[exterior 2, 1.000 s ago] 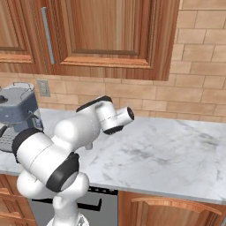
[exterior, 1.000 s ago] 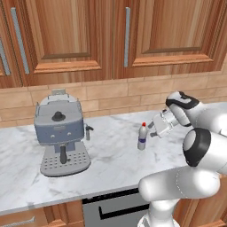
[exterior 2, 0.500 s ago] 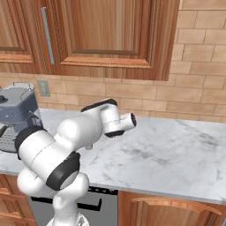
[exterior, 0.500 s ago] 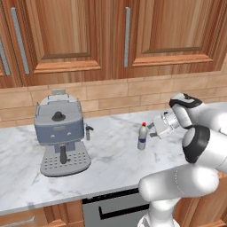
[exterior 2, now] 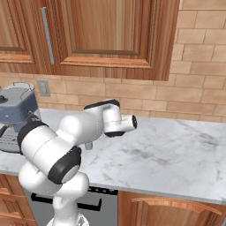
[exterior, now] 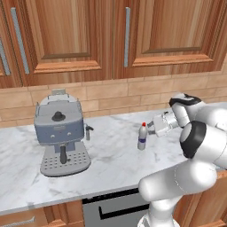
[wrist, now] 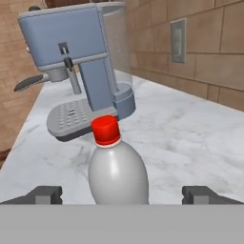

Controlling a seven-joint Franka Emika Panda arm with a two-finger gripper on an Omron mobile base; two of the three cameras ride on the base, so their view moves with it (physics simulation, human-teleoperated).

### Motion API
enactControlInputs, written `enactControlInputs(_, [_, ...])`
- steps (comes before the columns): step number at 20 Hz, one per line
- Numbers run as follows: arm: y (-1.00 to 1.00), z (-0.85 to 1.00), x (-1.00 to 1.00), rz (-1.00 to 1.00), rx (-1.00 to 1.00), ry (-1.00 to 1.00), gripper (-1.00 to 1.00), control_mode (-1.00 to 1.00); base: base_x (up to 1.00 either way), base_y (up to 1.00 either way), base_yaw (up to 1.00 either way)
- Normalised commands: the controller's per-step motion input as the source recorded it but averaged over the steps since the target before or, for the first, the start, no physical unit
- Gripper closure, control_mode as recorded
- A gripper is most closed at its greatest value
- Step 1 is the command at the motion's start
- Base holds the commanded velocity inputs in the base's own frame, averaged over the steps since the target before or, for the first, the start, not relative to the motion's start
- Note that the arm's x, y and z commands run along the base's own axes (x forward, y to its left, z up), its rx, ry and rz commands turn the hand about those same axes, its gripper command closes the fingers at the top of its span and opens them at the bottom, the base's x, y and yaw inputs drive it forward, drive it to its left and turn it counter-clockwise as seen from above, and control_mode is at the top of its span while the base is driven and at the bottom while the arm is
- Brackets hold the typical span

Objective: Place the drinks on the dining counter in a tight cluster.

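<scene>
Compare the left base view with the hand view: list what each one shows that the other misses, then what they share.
Left base view alone: the wooden cabinets overhead, the white arm, and the bottle's blue label. Hand view alone: the wall outlet. Shared: both finger tips, jaws wide open, not touching the bottle; the white bottle with red cap, the blue-grey coffee machine, the marble counter and the brick backsplash.

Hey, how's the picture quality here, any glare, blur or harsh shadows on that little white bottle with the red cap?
Left base view: the small white bottle with red cap is sharp, evenly lit, with only a faint shadow on the marble counter. Hand view: the bottle looms large, softly shaded, no glare; the blue-grey espresso machine behind stays in focus. Right base view: flat, even light.
</scene>
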Motion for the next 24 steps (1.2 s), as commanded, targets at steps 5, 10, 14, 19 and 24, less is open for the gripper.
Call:
enactControlInputs(5, [0.00,0.00,0.01,-0.04,0.00,0.00,-1.00,-1.00,0.00,0.00,0.00])
enactControlInputs(10, [0.00,-0.06,0.00,0.00,0.00,0.00,-1.00,-1.00,0.00,0.00,0.00])
enactControlInputs(14, [0.04,-0.10,0.00,0.00,0.00,0.00,-1.00,-1.00,0.00,0.00,0.00])
enactControlInputs(19, [0.09,-0.07,0.00,0.00,0.00,0.00,-1.00,-1.00,0.00,0.00,0.00])
enactControlInputs(24, [0.07,0.00,0.00,0.00,0.00,0.00,-1.00,-1.00,0.00,0.00,0.00])
